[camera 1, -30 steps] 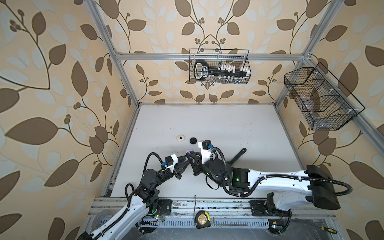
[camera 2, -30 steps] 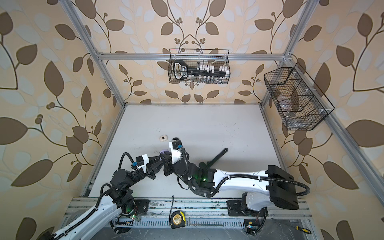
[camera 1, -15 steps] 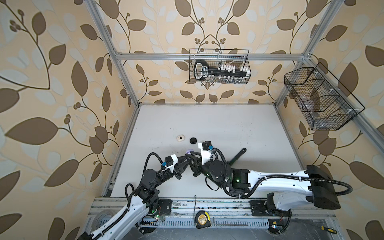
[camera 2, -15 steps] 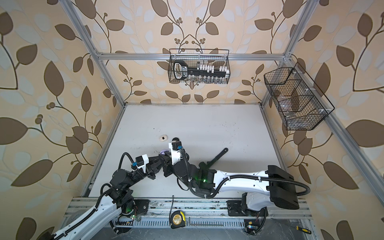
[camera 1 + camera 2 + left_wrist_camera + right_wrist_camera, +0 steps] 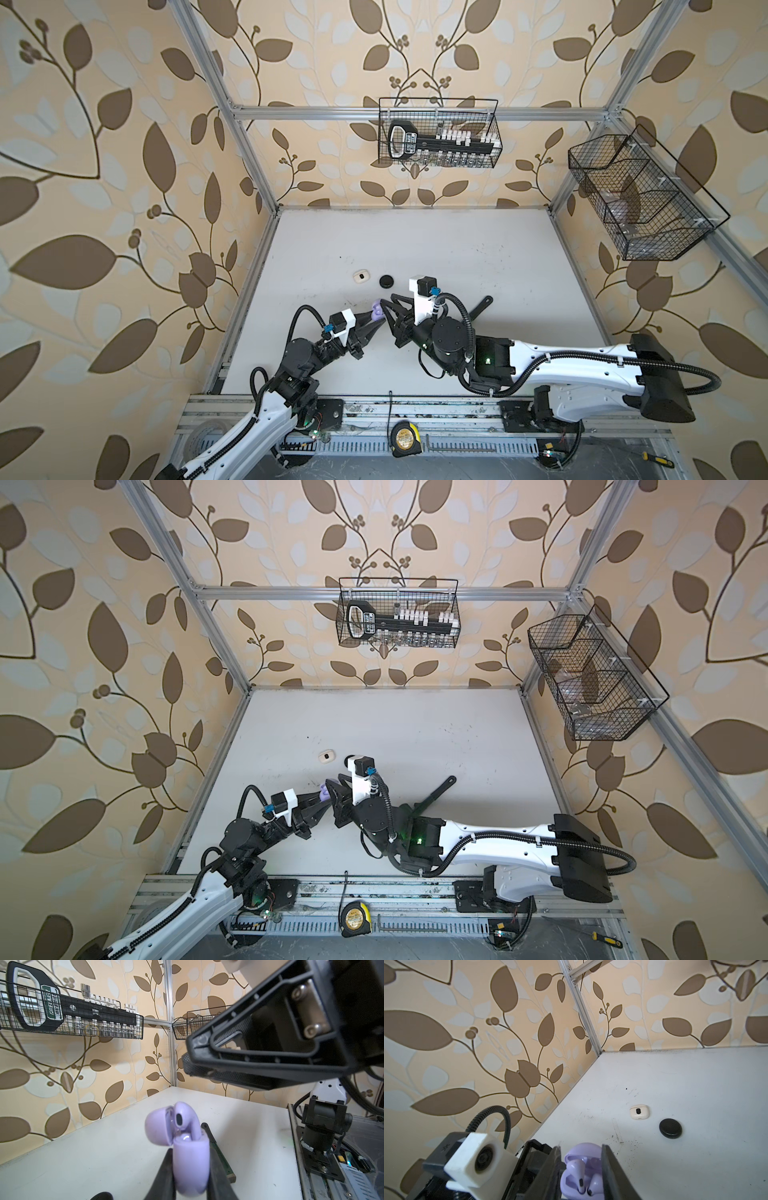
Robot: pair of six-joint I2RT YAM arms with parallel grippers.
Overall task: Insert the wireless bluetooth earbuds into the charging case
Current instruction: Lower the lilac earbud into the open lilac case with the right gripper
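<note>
- Currently the insert step is judged nearly done: the lilac case [image 5: 190, 1167] is clamped, lid open, in the left gripper [image 5: 371, 322].
- One lilac earbud [image 5: 185, 1137] is seated low in its pocket. The tall earbud [image 5: 182, 1118] stands proud with its stem in the case and is judged not fully home.
- The right gripper [image 5: 581, 1147] is held just above the case, jaws parted narrowly, nothing gripped. The case and both earbuds are framed between the jaws.
- Next move, as judged: the tall earbud is to be pushed straight down its pocket with a light press, then the lid shut. A skewed push could twist the case in the left jaws.
- Left wrist view: clear air is shown between the right gripper and the tall earbud, and a dark green tool [image 5: 218, 1157] lies on the table behind the case. Neither is seen from the right wrist.
- Right wrist view: both pockets are seen from above. A white case [image 5: 639, 1112] and a black round case [image 5: 670, 1128] lie shut, well beyond the jaws.
- In both top views only a lilac blob is made out between the two grippers; the earbuds cannot be told apart there.
</note>
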